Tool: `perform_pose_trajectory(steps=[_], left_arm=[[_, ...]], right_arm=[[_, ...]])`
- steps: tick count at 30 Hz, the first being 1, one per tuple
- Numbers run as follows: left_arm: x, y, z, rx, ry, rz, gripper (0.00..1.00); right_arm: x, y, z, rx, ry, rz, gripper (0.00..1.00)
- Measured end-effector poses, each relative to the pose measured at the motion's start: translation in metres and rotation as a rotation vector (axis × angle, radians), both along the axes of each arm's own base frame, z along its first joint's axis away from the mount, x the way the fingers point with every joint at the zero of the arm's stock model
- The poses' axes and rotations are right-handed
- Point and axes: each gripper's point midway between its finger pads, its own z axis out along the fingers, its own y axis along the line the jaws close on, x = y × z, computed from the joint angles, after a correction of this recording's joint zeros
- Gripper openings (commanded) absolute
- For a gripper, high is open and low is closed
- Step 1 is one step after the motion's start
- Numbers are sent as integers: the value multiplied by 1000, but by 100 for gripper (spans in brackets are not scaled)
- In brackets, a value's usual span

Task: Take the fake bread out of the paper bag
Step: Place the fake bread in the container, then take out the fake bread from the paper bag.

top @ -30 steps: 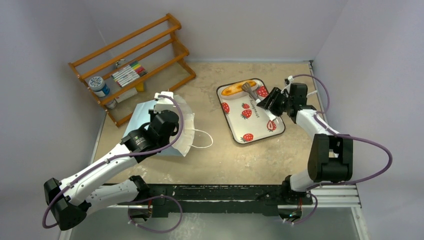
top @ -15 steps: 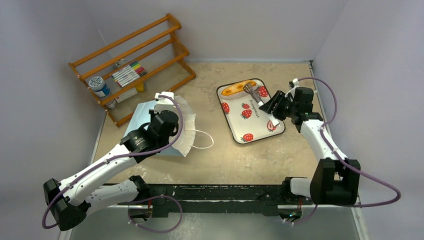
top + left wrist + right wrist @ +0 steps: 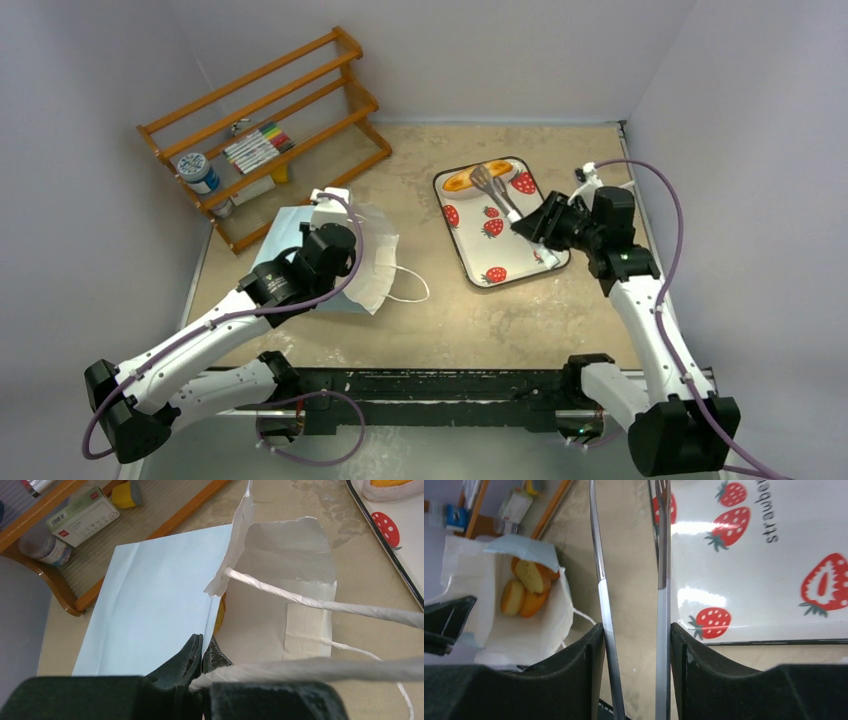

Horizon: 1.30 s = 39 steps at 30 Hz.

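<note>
- Lying on its side on the beige tabletop (image 3: pixel 450 320), left of centre, is a pale-blue paper bag (image 3: pixel 285 228), its white-lined mouth facing right.
- The left pincer (image 3: pixel 202 652) has its black fingers pressed together, pinching the upper edge of the bag's mouth; the mouth gapes open.
- A white cord handle (image 3: pixel 310 601) runs across the left wrist view, just above the open mouth.
- Deep inside the bag sit the toy bread pieces (image 3: pixel 526 590): a brown toast slice, a tan rounded piece and an orange roll, all touching.
- From the left wrist camera only an orange sliver of them shows past the paper edge.
- The right pincer (image 3: pixel 633 630) is partly spread and clamps the long metal tongs (image 3: pixel 495 190), one shiny arm against each black finger.
- The tongs' flat tips reach over the far end of a white strawberry-print tray (image 3: pixel 475 250).
- There the tips are over a long golden toy loaf (image 3: pixel 458 181) that lies across that end; whether they touch it cannot be told.
- The tray sits right of centre, well apart from the bag.
- An orange wooden rack (image 3: pixel 270 120) stands in the far left corner, holding coloured markers and a blue-lidded jar.
</note>
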Motion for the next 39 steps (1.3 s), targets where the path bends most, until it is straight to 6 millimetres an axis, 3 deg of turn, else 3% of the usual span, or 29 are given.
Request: perform_pose_trajectory(steps=[4, 12, 25, 33, 39], left_arm=[[-2, -1, -4, -15, 16, 1, 0], [-5, 0, -7, -20, 33, 9, 0], [-4, -2, -17, -2, 61, 18, 0], [-2, -4, -21, 10, 72, 17, 0], [-1, -7, -18, -1, 70, 10, 0]], right_arm=[[-17, 29, 1, -2, 19, 113, 48], [-50, 88, 25, 3, -20, 336, 48], [-112, 132, 27, 22, 9, 556, 48], [-150, 164, -8, 21, 108, 696, 48], [-144, 178, -35, 8, 164, 703, 48]])
